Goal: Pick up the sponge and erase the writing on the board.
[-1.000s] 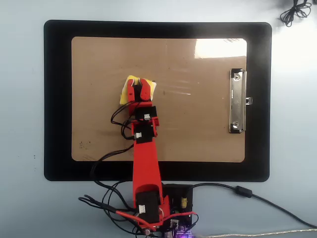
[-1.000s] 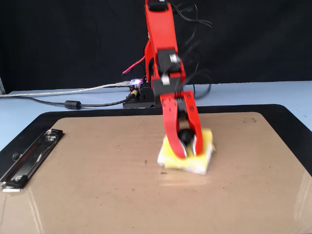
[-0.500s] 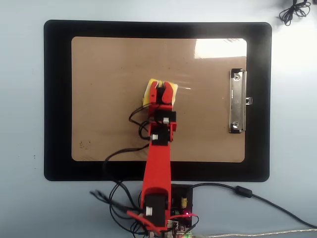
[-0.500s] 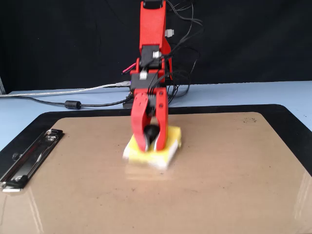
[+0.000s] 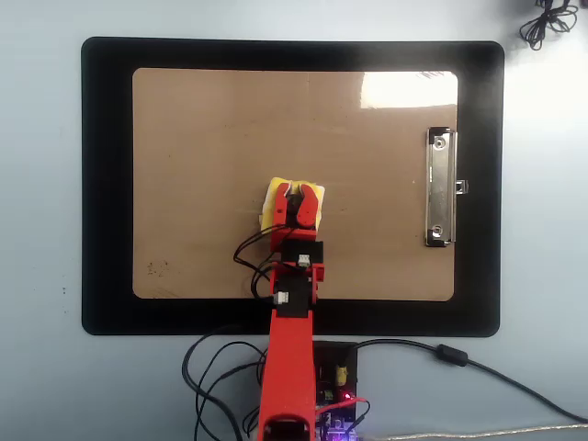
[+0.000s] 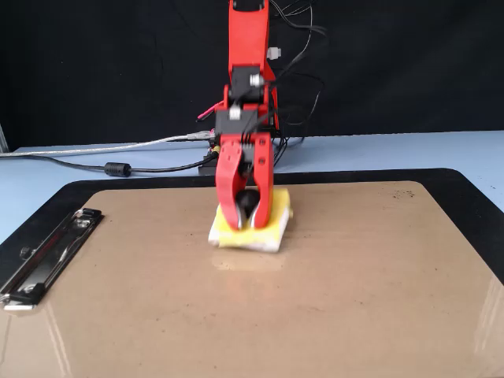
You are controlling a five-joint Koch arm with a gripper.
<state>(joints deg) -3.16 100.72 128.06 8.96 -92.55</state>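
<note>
- Brown hardboard fills most of both views: the board (image 5: 211, 119) lies flat on a black mat (image 5: 106, 184), which rests on a pale blue desk (image 5: 41, 184).
- A silver metal clip (image 5: 441, 188) is fixed to one short edge of the board, at the right in the overhead view and at the left in the fixed view.
- A small yellow sponge (image 5: 274, 204) with a white edge sits flat on the board, well apart from the clip and a little nearer the board edge on the arm's side than its far edge.
- The red claw (image 6: 246, 223) slants forward and down onto the sponge, its two jaws closed around the round black knob (image 6: 247, 204) at the sponge's centre, so the sponge is directly beneath the claw, not off to any side.
- The jaws stand only slightly apart, just the width of the knob they pinch.
- The writing cannot be made out on the board; only a faint smudge (image 5: 158, 268) shows far from the clip, near the corner on the arm's side.
- The wiping looks close to done. Any further stroke would probably have to carry the sponge away from the clip toward that smudge, while keeping it pressed flat.
- The arm's base and a tangle of cables (image 5: 220, 367) sit on the desk just off the mat's edge.
</note>
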